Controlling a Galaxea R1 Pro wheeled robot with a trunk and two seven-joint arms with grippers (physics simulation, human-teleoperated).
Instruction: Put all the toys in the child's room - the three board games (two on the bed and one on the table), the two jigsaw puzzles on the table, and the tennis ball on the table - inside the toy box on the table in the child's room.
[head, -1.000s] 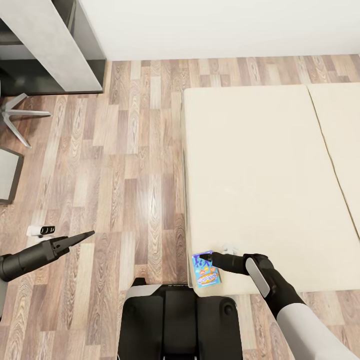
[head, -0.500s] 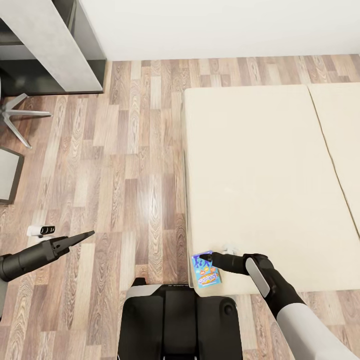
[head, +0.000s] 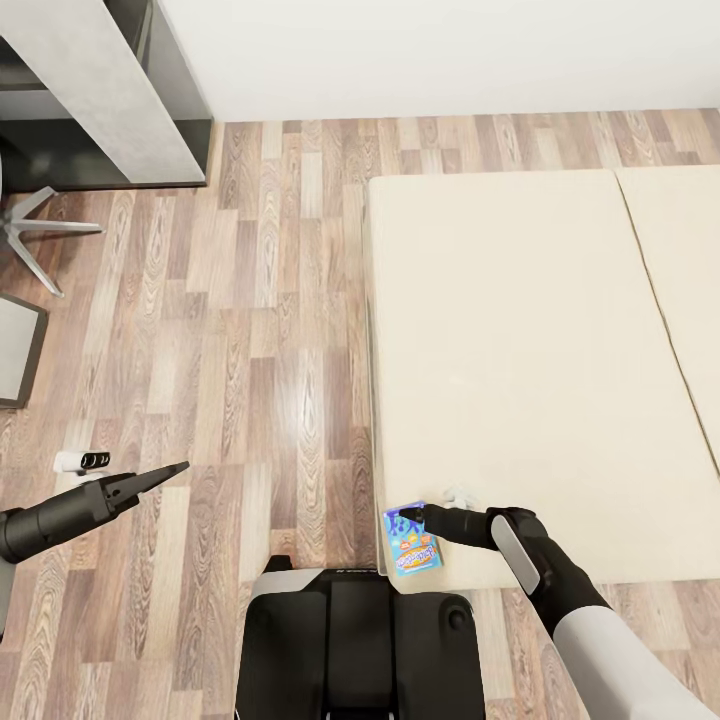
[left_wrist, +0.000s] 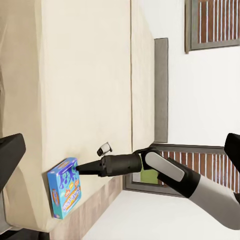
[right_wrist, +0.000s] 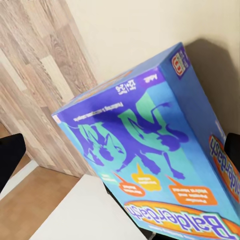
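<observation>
A blue game box (head: 413, 539), printed with orange and yellow bubbles, lies at the bed's (head: 520, 350) near corner. Right fingers (head: 407, 520) reach its top edge, grip unclear; left fingers (head: 165, 472) are wide open, empty. Nothing has moved since earlier

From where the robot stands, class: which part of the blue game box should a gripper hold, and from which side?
Grip the blue game box across its thin depth at the edge nearest the right gripper. It lies at the bed's near corner, by the floor-side edge, so come from over the mattress, as the right gripper is placed now.
</observation>
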